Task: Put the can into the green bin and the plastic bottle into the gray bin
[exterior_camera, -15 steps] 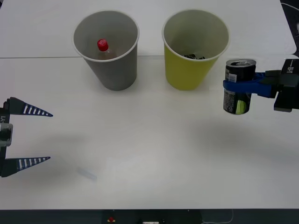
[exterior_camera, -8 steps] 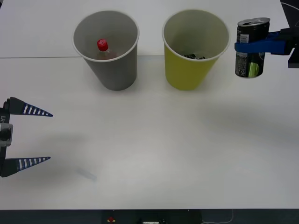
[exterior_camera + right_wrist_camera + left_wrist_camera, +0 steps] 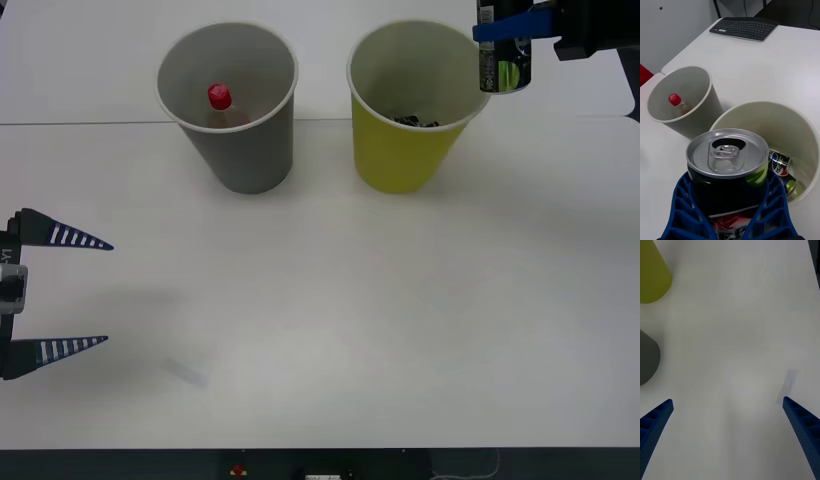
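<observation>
Right gripper (image 3: 502,28) jaws clamped on can (image 3: 502,62) above green bin (image 3: 415,150) rim; left gripper (image 3: 72,292) wide open.

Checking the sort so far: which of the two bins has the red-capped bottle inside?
The gray bin, on the robot's left, holds the plastic bottle. The green bin holds only dark cans.

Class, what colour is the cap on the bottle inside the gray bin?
Red cap, clearest in the right wrist view.

blue ribbed tapered fingers (image 3: 60,237), black wrist
</observation>
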